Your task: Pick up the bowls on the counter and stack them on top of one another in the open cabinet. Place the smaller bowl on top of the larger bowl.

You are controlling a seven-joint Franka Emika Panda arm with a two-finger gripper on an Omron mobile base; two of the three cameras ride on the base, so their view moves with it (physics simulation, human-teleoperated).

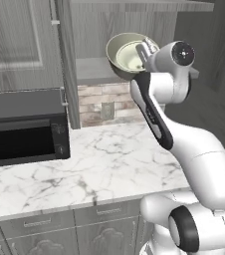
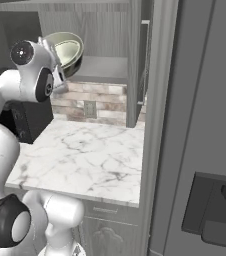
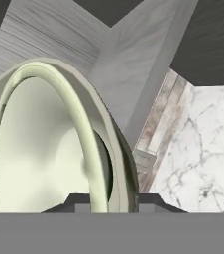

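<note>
Pinched at its thin rim between the fingers (image 3: 106, 201), the rigid, smooth larger bowl (image 1: 126, 55) hangs tilted before the open cabinet's shelf (image 1: 92, 69), likely slippery and prone to pivoting.

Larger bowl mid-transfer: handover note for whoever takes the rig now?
Gripper: shut on the larger bowl, clamped on its rim; bowl tilted, held in the air at the front of the open cabinet, not yet set on the shelf.
Smaller bowl: already inside the larger one.
Counter: no bowl on the part in sight.
Done: larger bowl lifted off the counter.
Left: set it on the shelf, release.
</note>
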